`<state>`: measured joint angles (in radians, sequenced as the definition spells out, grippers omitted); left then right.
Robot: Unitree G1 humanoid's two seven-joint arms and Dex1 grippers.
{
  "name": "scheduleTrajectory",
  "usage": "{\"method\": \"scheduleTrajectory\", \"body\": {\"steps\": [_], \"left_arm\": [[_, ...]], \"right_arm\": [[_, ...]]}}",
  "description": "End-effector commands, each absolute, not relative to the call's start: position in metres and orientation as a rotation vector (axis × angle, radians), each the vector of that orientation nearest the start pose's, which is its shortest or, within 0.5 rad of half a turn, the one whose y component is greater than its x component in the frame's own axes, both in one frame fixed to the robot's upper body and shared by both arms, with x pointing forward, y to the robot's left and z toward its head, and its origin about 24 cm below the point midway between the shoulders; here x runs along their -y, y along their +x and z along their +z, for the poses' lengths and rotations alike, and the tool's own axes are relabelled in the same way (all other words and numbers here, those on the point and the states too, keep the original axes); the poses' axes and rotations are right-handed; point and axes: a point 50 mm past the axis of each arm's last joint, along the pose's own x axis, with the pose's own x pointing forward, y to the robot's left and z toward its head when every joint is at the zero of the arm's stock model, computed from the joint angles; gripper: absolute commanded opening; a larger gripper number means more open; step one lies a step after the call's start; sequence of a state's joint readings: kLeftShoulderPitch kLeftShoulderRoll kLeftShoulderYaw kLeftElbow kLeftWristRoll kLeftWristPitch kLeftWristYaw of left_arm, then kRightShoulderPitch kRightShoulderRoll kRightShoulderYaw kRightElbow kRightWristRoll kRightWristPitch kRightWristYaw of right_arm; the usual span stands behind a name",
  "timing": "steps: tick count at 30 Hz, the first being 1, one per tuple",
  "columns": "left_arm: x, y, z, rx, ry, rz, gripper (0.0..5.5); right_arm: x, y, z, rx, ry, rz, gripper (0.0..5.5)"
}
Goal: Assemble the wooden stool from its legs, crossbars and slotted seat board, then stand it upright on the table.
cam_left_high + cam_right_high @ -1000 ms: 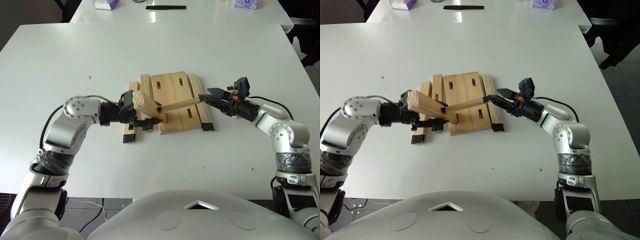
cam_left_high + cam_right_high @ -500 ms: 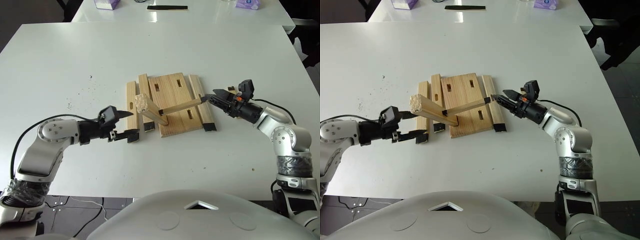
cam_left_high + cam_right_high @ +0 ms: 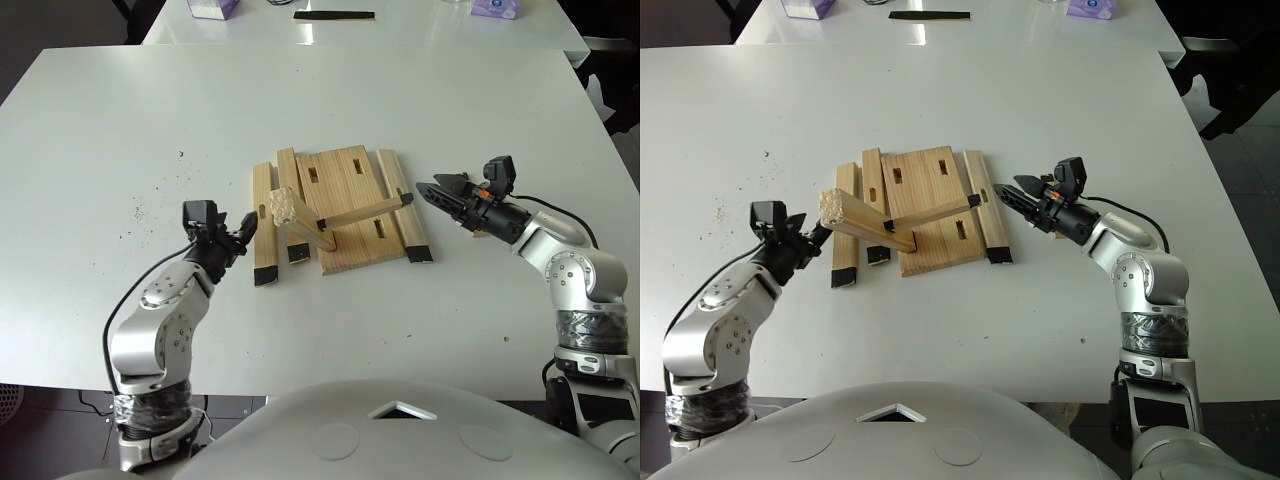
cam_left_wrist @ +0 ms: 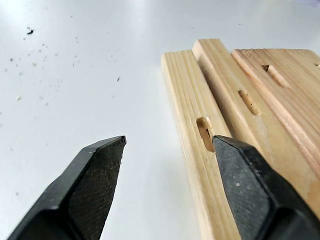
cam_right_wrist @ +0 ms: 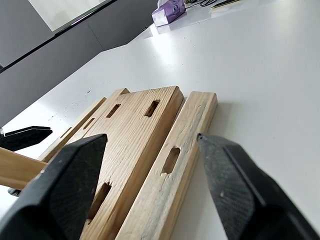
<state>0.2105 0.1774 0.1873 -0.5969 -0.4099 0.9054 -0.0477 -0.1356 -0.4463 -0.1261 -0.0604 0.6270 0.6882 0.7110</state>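
- A white table [image 3: 120, 110] is carrying the stool parts around the centre of the head views.
- A pale wooden slotted seat board [image 3: 338, 182] is lying flat at the centre of the frame.
- Two slim wooden legs with black end caps are lying flat beside the board's left edge, the outer leg [image 3: 263, 200] farther left and the inner leg [image 3: 290, 175] against the board.
- A third capped leg [image 3: 392, 175] is lying along the board's right edge.
- A thicker wooden leg piece [image 3: 300, 225] is sitting tilted over the board's left part.
- A thin wooden crossbar [image 3: 365, 208] is running from that piece toward the right-edge leg.
- The left gripper [image 3: 245, 228] is hovering just left of the outer leg, left of centre. Its fingers are spread apart and gripping nothing. In the wrist view the outer leg's slot is showing between the two black fingers [image 4: 95, 185].
- The right gripper [image 3: 428, 187] is hovering just right of the third leg, right of centre. Its fingers are parted and empty.
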Motion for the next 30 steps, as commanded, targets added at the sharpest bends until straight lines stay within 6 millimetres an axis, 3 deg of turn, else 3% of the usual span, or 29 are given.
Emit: {"method": "scheduleTrajectory", "body": {"steps": [1, 5, 14, 28, 30], "left_arm": [[-0.175, 0.189, 0.063, -0.494, -0.185, -0.063, 3.24], [-0.166, 0.185, 0.057, -0.53, -0.152, -0.089, 3.24], [-0.171, 0.173, 0.042, -0.651, -0.105, 0.008, 3.24], [-0.162, 0.138, 0.033, -0.87, 0.01, 0.005, 3.24], [-0.165, 0.138, 0.03, -0.877, 0.02, 0.038, 2.96]], "right_arm": [[0.201, 0.254, 0.069, -0.384, 0.323, 0.724, 3.31], [0.2, 0.253, 0.066, -0.393, 0.321, 0.728, 3.31], [0.203, 0.248, 0.062, -0.401, 0.324, 0.708, 3.31], [0.198, 0.237, 0.053, -0.422, 0.34, 0.696, 3.31], [0.199, 0.239, 0.054, -0.414, 0.347, 0.69, 3.31]]}}
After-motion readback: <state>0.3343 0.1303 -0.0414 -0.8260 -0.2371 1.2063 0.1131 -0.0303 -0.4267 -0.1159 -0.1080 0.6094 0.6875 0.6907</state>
